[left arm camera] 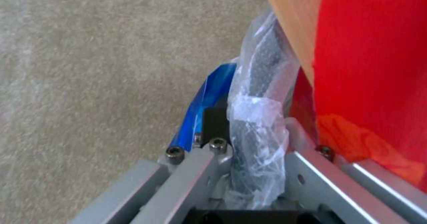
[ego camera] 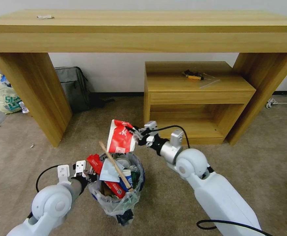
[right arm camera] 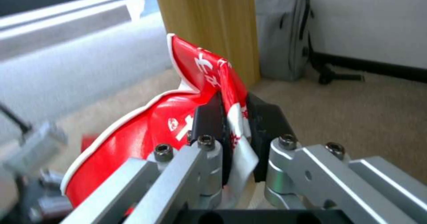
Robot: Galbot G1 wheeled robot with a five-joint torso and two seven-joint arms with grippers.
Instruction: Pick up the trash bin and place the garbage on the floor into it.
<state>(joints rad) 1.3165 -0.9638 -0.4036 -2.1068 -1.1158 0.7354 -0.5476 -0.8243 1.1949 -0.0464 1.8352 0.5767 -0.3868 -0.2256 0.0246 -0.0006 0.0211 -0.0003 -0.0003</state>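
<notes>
Red wrapper [ego camera: 120, 137] hangs pinched in the right gripper [ego camera: 137, 134], just above the bin [ego camera: 117, 196]. Left gripper [ego camera: 90, 177] clamps the bin's rim; open carpet [ego camera: 18, 164] lies around the bin.

Glossy red-white carton [ego camera: 120, 137]; crinkled clear plastic lining the trash bin [ego camera: 117, 200]; matt short-pile carpet floor [ego camera: 255, 157]; brushed-metal, black-padded fingers [right arm camera: 211, 117].

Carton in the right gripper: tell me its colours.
Red with white lettering and a white edge; the carton shows best in the right wrist view.
</notes>
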